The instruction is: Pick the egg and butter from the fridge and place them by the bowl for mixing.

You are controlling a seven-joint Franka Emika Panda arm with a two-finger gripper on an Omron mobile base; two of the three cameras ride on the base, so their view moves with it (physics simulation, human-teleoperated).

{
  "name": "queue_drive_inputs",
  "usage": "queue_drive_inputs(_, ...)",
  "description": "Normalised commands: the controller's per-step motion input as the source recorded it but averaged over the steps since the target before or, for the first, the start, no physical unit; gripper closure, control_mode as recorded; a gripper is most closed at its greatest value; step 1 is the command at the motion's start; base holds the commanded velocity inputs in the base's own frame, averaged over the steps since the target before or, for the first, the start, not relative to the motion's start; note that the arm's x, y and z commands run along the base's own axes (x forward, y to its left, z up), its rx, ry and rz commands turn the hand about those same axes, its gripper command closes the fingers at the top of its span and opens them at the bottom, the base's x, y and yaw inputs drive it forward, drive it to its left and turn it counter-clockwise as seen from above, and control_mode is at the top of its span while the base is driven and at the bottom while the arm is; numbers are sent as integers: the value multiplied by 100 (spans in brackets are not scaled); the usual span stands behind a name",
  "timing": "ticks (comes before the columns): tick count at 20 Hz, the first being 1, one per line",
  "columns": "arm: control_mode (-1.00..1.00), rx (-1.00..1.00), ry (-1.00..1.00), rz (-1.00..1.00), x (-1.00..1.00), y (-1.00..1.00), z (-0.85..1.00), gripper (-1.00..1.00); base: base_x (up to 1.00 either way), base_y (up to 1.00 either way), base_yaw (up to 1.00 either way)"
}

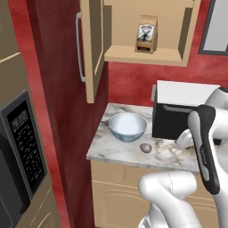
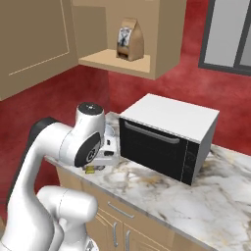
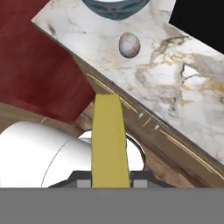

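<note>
Step in hand: second carry. The egg [image 1: 145, 148] already lies on the counter [image 1: 111, 153], at centre of the left base view, just below and to the right of the bowl [image 1: 128, 126]. In the hand view the egg [image 3: 129, 45] sits at top centre, with the bowl [image 3: 116, 7] cut off by the upper edge above it.

My jaws are closed on the butter [image 3: 109, 142]. In the hand view the yellow stick runs from my gripper [image 3: 110, 181] at the bottom centre up to mid-frame, its far end reaching the counter's front edge [image 3: 131, 113]. In the right base view a small yellow piece, probably the butter [image 2: 90, 170], shows under my hand at left centre, over the counter edge; the hand hides most of it.

The fridge is not in these frames.

Judgement: the egg is placed and the butter is on its way. The stick still hangs over the front edge, not over the marble.

Next move calls for:
1. Travel forward, toward the top of the hand view, until the whole stick is above the counter.
2. Aim for the bare marble beside the egg and bowl, clear of both.
3. Lower until the stick rests flat, then release.

Risk: the long stick could clip the counter edge, or nudge the egg so that it rolls.
</note>
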Motion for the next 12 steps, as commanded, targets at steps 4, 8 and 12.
queue_drive_inputs(4,-100,0,3,0,43,-6,-20,100,0,0,0)
queue_drive_inputs(8,-100,0,0,0,22,-1,-28,100,0,0,0)
queue_drive_inputs(12,-100,0,0,0,28,2,-25,100,0,0,0)
